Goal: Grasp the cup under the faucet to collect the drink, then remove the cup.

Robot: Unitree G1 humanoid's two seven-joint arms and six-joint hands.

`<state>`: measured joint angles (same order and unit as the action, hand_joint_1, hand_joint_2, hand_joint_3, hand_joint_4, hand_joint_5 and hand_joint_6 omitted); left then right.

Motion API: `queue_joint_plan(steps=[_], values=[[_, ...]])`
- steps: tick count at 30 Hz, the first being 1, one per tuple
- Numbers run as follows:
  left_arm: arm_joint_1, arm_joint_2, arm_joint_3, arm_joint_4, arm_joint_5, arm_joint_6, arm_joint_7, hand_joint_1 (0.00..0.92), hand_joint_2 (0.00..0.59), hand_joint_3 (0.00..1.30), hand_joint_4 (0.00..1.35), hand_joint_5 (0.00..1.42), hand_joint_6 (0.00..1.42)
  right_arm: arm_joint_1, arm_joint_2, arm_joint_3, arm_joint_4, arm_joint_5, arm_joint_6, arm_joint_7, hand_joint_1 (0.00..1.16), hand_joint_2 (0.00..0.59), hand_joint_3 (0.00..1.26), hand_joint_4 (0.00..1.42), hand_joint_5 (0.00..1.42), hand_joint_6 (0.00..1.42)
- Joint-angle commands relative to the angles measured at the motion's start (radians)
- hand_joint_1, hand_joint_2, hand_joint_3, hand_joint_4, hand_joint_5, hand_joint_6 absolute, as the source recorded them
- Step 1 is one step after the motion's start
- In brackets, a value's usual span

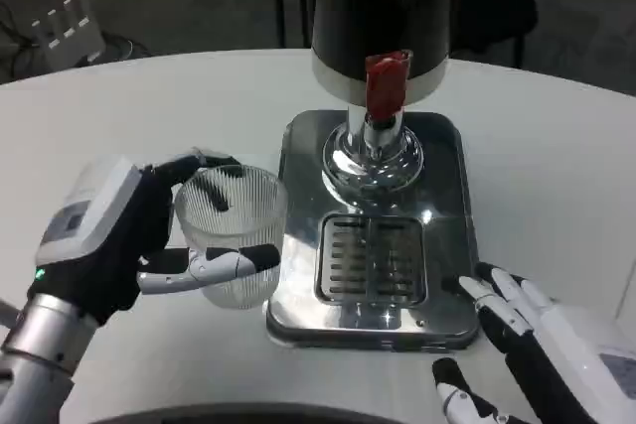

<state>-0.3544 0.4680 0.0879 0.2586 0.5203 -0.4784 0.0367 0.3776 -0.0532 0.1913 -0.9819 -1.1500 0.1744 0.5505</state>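
the cup [231, 235], a clear ribbed one, is held in the left hand [119, 240], with fingers wrapped round its far side and the thumb laid across its near wall, so that it is kept upright. it is held at the left edge of the dispenser's steel tray [452, 245], beside the drip grate [373, 260] and not yet over it. nothing can be made out inside the cup. the grate lies directly below the faucet [373, 141], so that spills are caught; the red lever [386, 81] stands above the spout. the cup is judged to need carrying to the right, over the grate and under the spout, before any drink can be collected. the right hand [527, 345] is seen near the tray's front right corner, fingers spread and holding nothing, probably kept there in readiness for the lever.
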Motion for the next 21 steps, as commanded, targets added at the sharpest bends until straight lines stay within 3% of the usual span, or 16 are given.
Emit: queue_joint_plan(steps=[1,11,21], values=[[-0.098,0.021,-0.045,0.080,0.017,-0.011,0.049,0.499,0.061,1.01,1.09,1.35,1.42,0.003,-0.006,-0.006,-0.011,0.008,-0.015,0.013,0.27,0.532,0.11,0.00,0.00,0.03],[-0.276,0.002,-0.179,0.268,0.072,-0.013,0.101,0.499,0.061,1.01,1.09,1.35,1.42,0.022,-0.010,-0.030,-0.037,0.030,-0.023,0.020,0.27,0.532,0.11,0.00,0.00,0.03],[-0.377,-0.035,-0.289,0.377,0.120,0.009,0.130,0.496,0.059,1.01,1.09,1.35,1.42,0.061,-0.006,-0.062,-0.057,0.068,-0.011,0.027,0.27,0.532,0.11,0.00,0.00,0.06]])
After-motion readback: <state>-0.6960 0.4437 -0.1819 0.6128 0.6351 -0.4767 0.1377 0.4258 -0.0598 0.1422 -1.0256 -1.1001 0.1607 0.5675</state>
